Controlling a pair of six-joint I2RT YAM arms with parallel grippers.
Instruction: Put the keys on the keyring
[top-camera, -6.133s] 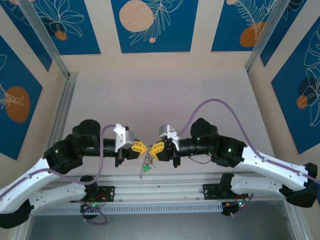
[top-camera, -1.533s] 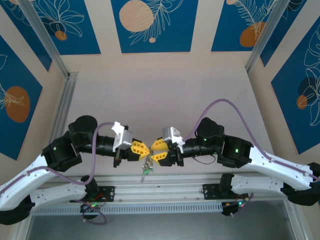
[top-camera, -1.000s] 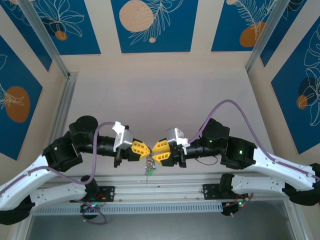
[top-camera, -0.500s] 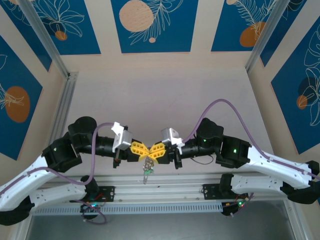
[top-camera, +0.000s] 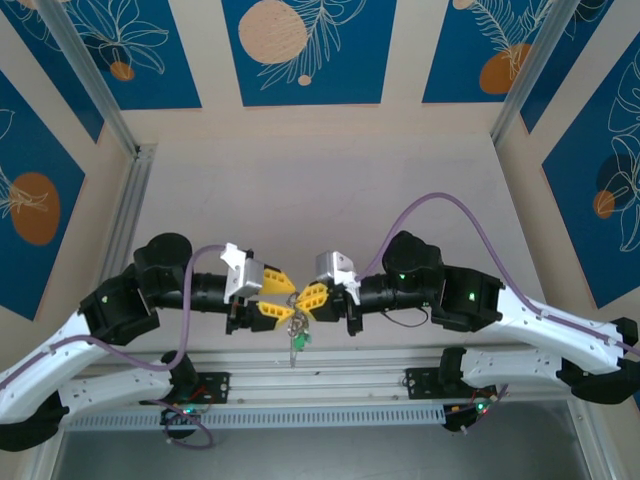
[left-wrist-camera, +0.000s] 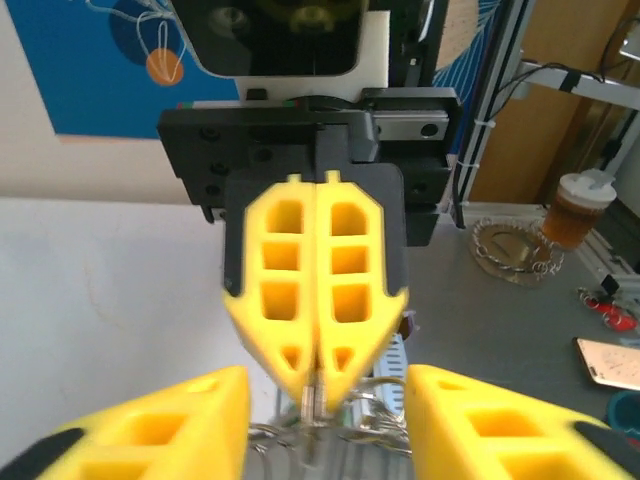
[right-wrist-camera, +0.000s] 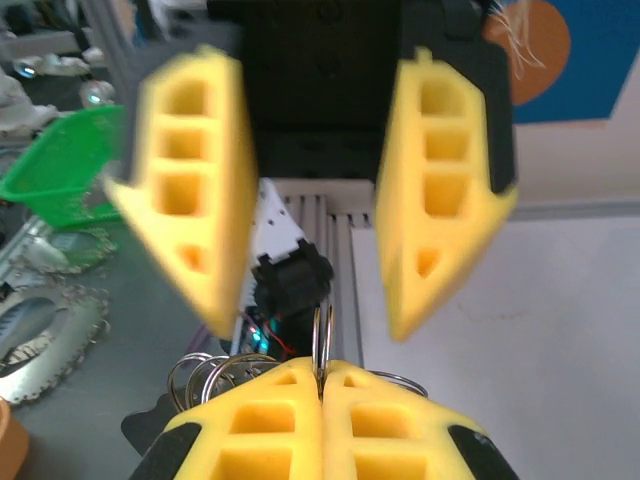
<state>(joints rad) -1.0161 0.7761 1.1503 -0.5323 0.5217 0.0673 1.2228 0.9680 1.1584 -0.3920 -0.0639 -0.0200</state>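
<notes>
Right tool (top-camera: 312, 297): pinched tight on the keyring (right-wrist-camera: 322, 335), midair between the arms.
Left tool (top-camera: 283, 297): spread wide, facing it.
Keys (top-camera: 297, 338): dangling below, count unclear.
Next: probably grip one key gently, without tugging.

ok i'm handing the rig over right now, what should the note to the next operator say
Left hand: open, facing the right hand tip to tip, holding nothing.
Right hand: shut on the keyring, holding it up off the table near the front edge.
Keys: hanging in a small bunch under the two hands, with a green tag among them.
Done: the ring is lifted and gripped, with keys dangling from it.
Left: I cannot tell whether every key is threaded. Check that, thread any loose key, then set the ring down.
</notes>
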